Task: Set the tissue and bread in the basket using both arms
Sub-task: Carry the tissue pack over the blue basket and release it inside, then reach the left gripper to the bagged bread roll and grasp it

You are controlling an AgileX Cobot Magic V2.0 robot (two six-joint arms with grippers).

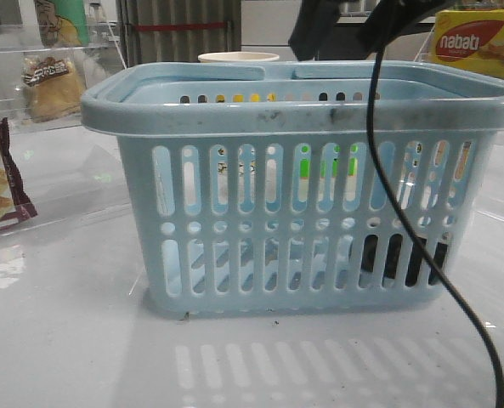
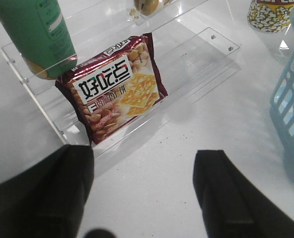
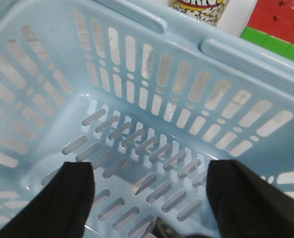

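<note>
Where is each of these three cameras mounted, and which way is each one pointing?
Front view: low at table height, facing forward at the basket; a dark arm and cable cross on the right.
Left wrist view: on the left arm, looking down at a cracker packet on a clear shelf; open fingers show.
Right wrist view: on the right arm, looking down into the basket; open fingers show.
Shared: the blue basket appears in all three.

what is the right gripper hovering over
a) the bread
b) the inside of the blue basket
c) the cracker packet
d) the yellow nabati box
b: the right wrist view shows the right gripper, fingers spread and empty, above the slotted floor of the basket.
</note>
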